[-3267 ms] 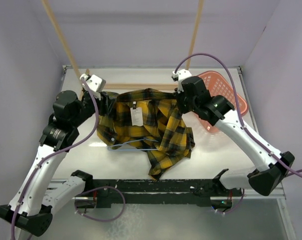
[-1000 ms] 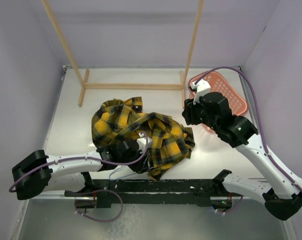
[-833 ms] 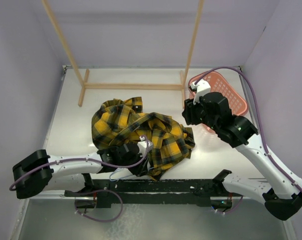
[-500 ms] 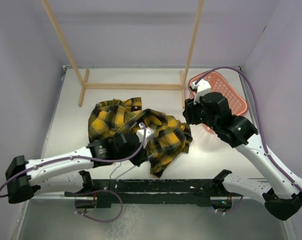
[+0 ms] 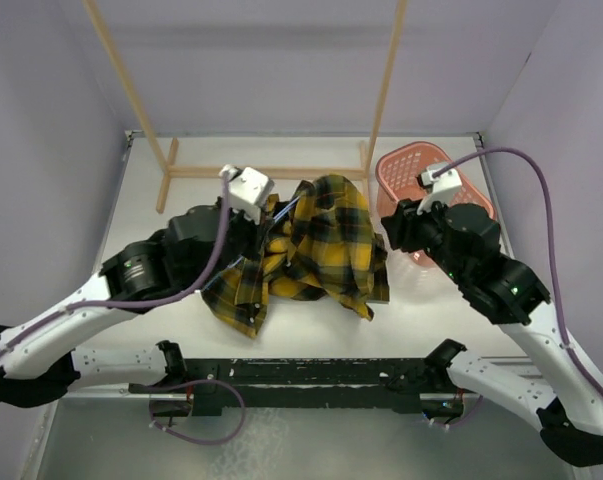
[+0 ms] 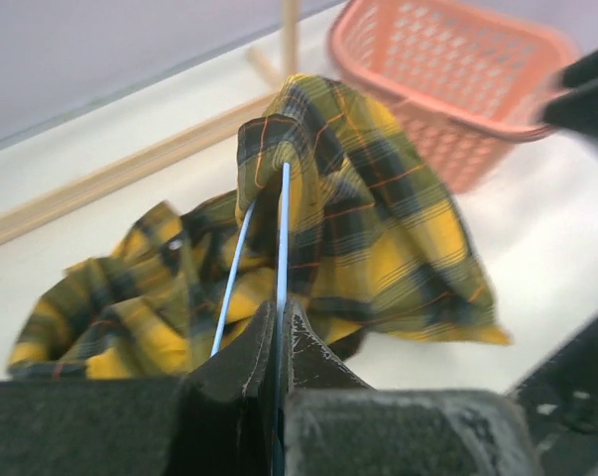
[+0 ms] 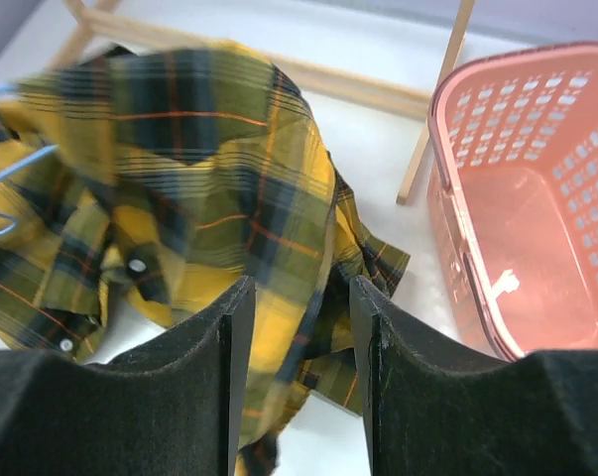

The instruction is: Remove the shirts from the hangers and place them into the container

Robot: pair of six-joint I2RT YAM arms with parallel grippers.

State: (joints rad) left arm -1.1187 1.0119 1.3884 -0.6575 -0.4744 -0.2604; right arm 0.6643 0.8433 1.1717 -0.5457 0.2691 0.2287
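Observation:
The yellow-and-black plaid shirt hangs partly lifted off the table, draped over the thin light-blue wire hanger. My left gripper is shut on the hanger; in the left wrist view the wire runs straight out from between the closed jaws of the gripper into the shirt. My right gripper stands open just right of the cloth, holding nothing. In the right wrist view the shirt lies beyond the open right gripper. The salmon-pink basket stands at the back right.
A pale wooden rack stands along the back of the table, its right post just left of the basket. A black rail runs along the near edge.
My left gripper closed on the hanger at the table's front and lifted it, with part of the shirt, up and toward the back. The right arm shifted slightly right, now open.

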